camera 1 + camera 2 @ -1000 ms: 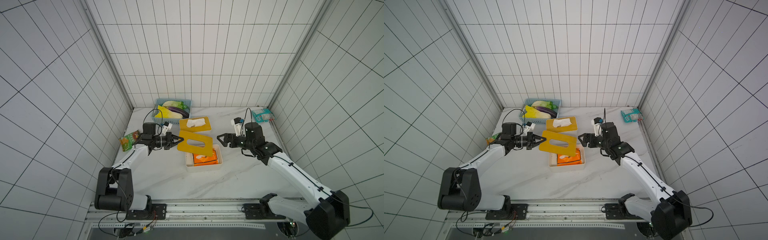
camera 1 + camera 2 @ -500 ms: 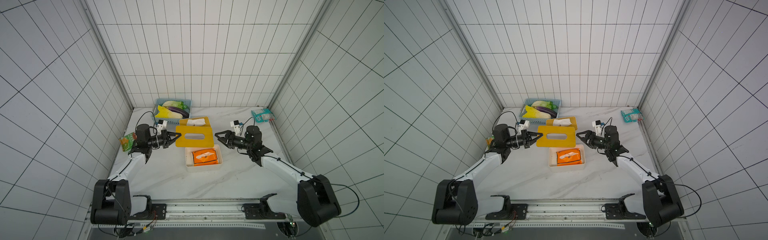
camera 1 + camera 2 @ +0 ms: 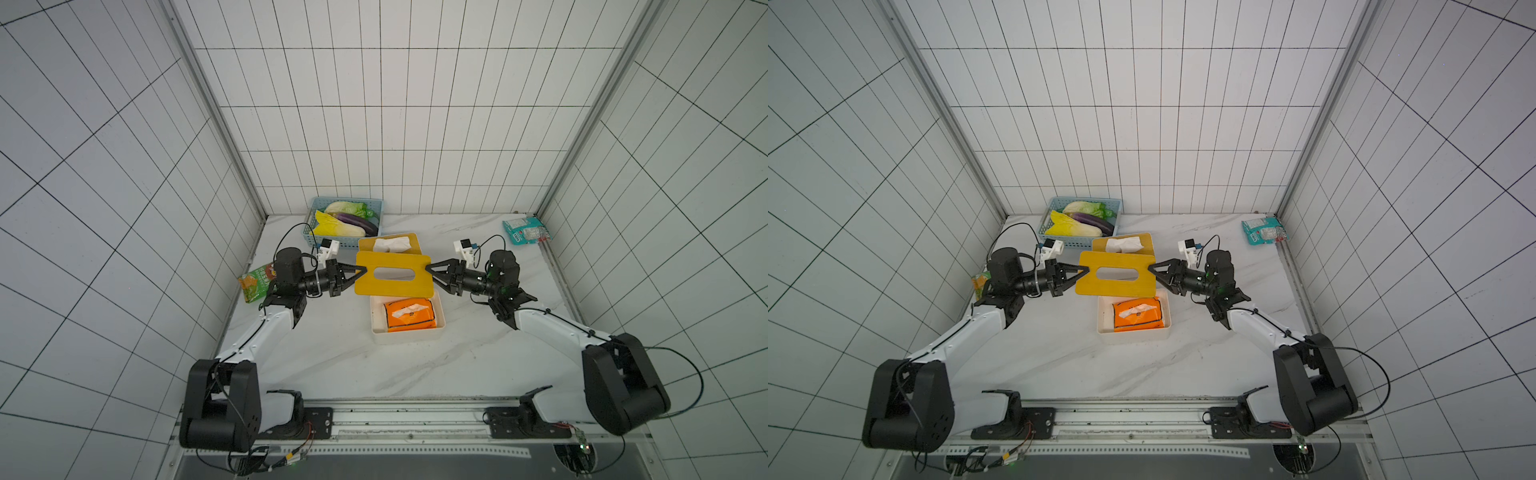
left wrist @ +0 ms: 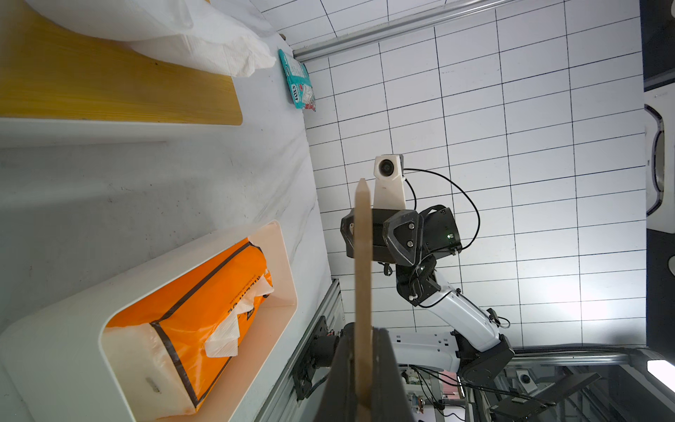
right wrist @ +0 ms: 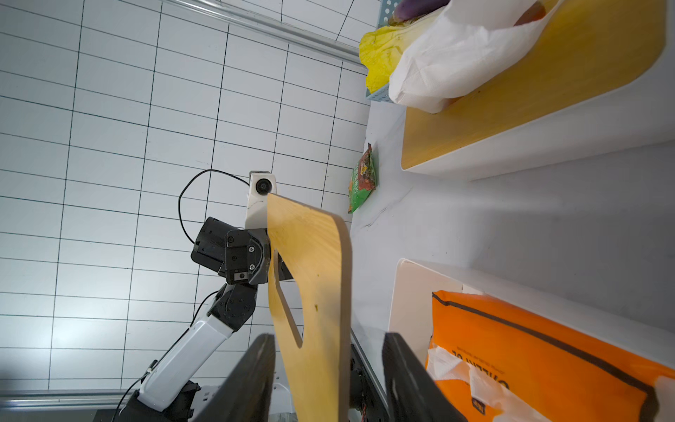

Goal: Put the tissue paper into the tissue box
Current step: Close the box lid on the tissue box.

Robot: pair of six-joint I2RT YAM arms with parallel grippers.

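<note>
The tissue paper, an orange pack (image 3: 409, 314) (image 3: 1138, 314) with a white sheet poking out, lies inside the open white tissue box (image 3: 376, 320) (image 3: 1102, 320). A yellow wooden lid (image 3: 392, 286) (image 3: 1117, 284) with an oval slot hangs level above the box's far edge. My left gripper (image 3: 360, 272) (image 4: 363, 336) is shut on the lid's left end; in the left wrist view the lid (image 4: 363, 255) shows edge-on. My right gripper (image 3: 430, 270) (image 5: 328, 343) straddles the lid's right end (image 5: 314, 263), jaws open with a gap on one side.
A second box (image 3: 390, 244) with a yellow lid and white tissue on top stands just behind. At the back left is a blue basket (image 3: 316, 232) of vegetables. A green snack bag (image 3: 255, 282) lies at the left edge, a teal packet (image 3: 525, 230) at the back right.
My left gripper has swung the lid from tilted over the box to level and further back. My right gripper has come in around the lid's right end and its jaws have narrowed.
</note>
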